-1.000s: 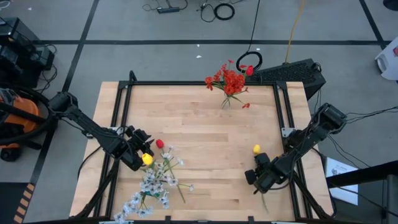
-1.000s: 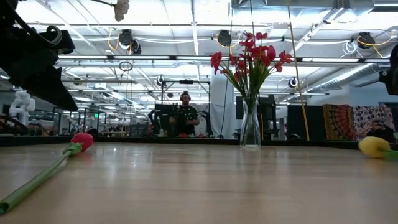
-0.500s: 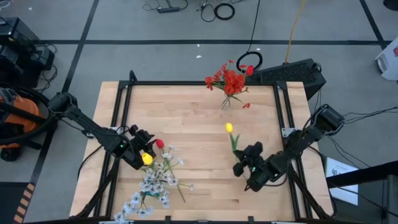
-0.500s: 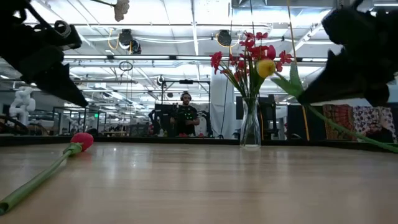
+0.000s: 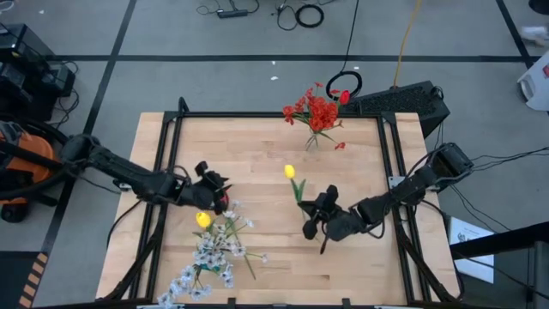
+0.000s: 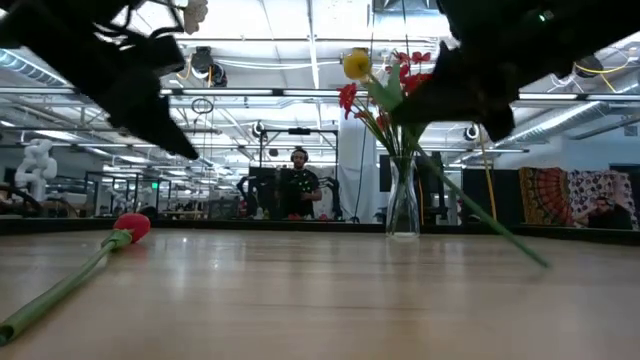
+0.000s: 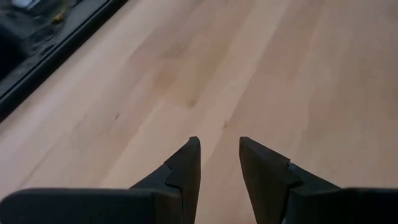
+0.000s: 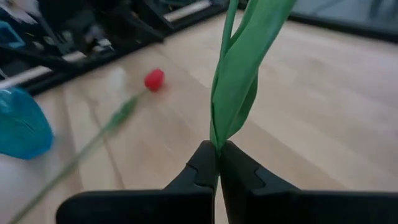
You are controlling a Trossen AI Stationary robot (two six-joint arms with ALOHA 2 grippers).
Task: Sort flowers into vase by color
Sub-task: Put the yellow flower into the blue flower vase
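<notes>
A glass vase (image 5: 314,139) with red flowers (image 5: 319,112) stands at the table's far edge, seen also as the vase (image 6: 403,205) in the low view. My right gripper (image 5: 309,219) is near the table's middle, shut on a yellow tulip (image 5: 290,172). My left gripper (image 7: 219,144) hovers open over bare wood, left of centre (image 5: 225,190). Just near of it lie a second yellow tulip (image 5: 203,220) and sprays of white blossoms (image 5: 210,253). A red tulip (image 6: 130,226) lies flat on the table. My right gripper pinches the yellow tulip's green stem, where a leaf wraps it (image 8: 219,138), between its two fingers. The fingers lie across the stem. The tulip is lifted and tilted, its bud (image 6: 356,63) high and its lower stem end (image 6: 540,262) slanting down toward the near edge.
A black frame (image 5: 257,115) runs round the wooden table. Bare wood lies between the two grippers and on toward the vase. In the room behind the table, a person (image 6: 299,185) shows far off.
My right gripper has gone toward the table's left and up, and has turned. It has lifted the yellow tulip off the table and swung the bud up toward the far side. My left gripper has gone from over the flower pile toward the right and far side, still open.
</notes>
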